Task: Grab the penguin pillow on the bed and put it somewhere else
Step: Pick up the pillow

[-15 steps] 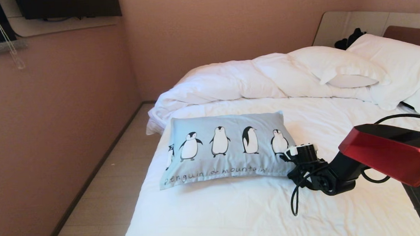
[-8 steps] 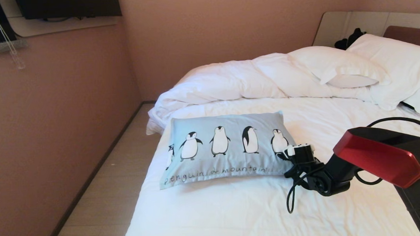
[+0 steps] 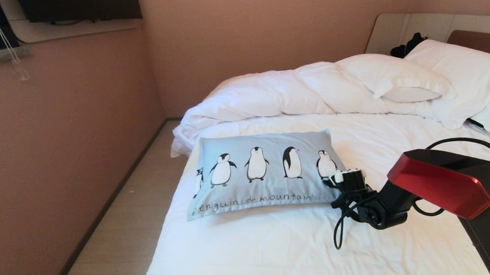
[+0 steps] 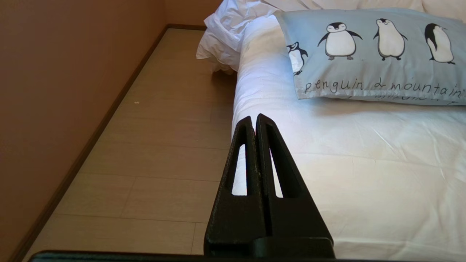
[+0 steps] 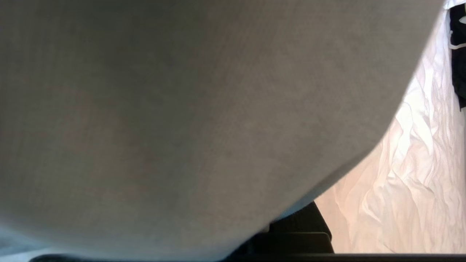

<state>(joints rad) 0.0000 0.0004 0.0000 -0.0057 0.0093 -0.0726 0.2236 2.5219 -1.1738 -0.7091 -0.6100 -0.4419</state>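
The penguin pillow [image 3: 263, 170] is light blue with a row of penguins and script lettering. It lies flat near the left edge of the bed [image 3: 276, 245]. My right gripper [image 3: 335, 179] is at the pillow's right end, low on the sheet. Its fingers are hidden under the wrist in the head view. In the right wrist view the pillow fabric [image 5: 182, 109] fills almost the whole picture and covers the jaws, which are shut on its edge. My left gripper [image 4: 255, 118] is shut and empty, parked over the bed's near left edge, well short of the pillow [image 4: 375, 54].
A bunched white duvet [image 3: 268, 94] and white pillows [image 3: 393, 77] lie at the far side. A black clothing bundle [image 3: 408, 45] sits by the headboard [image 3: 474, 39]. A strip of wooden floor [image 3: 127, 219] runs between the bed and the left wall.
My right arm has shifted slightly left and down, pressing in at the pillow's right end. The pillow lies where it was.
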